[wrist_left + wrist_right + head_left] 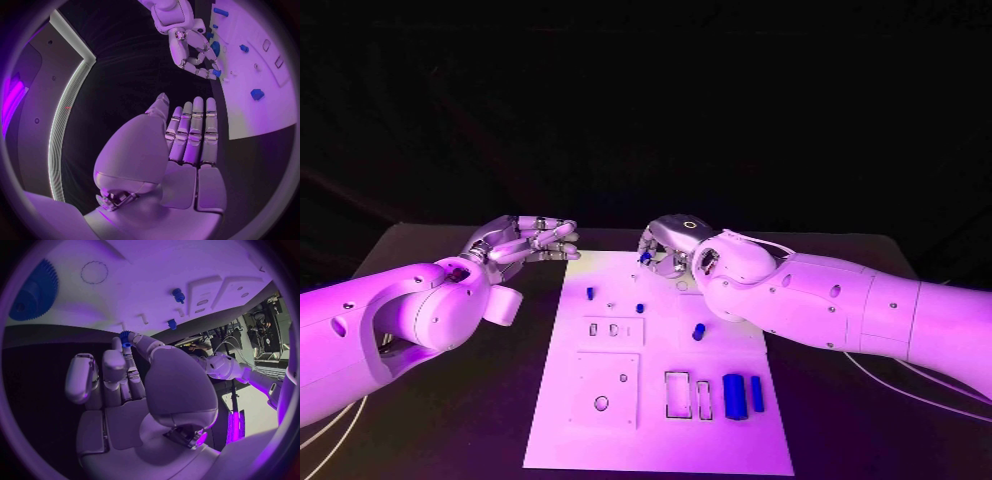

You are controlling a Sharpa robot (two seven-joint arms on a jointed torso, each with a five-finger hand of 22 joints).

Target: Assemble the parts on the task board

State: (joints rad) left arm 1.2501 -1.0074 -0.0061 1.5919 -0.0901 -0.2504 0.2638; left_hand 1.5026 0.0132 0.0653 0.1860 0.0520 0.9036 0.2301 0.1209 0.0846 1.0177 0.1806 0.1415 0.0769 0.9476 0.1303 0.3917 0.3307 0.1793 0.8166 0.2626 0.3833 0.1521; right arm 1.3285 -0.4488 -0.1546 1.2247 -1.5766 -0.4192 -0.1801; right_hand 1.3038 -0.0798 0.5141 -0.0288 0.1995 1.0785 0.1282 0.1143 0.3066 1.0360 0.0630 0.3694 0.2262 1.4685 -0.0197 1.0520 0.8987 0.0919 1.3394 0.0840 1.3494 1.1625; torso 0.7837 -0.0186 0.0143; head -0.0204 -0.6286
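The task board lies flat in the middle of the black table, a long white plate whose long axis runs straight away from the robot, its far short edge up between the two hands. Small blue parts are scattered on it: a short peg standing near the far left, a smaller one just beyond it toward the centre, and another peg near the middle. At the near right two blue bars lie side by side, their long axes parallel to the board's own, next to two narrow rectangular slots. The right wrist view also shows a large blue toothed gear lying flat on the board.

The right hand hangs over the far edge of the board. In its own wrist view it pinches a small blue toothed part between the thumb and a fingertip, with the other fingers curled in toward the palm, with gaps between them. Which way that small part's axis points, I cannot tell.

The left hand sits off the board, over the bare table beside its far left corner. Its fingers are stretched out straight and pressed side by side, the thumb lying alongside, and it holds nothing.
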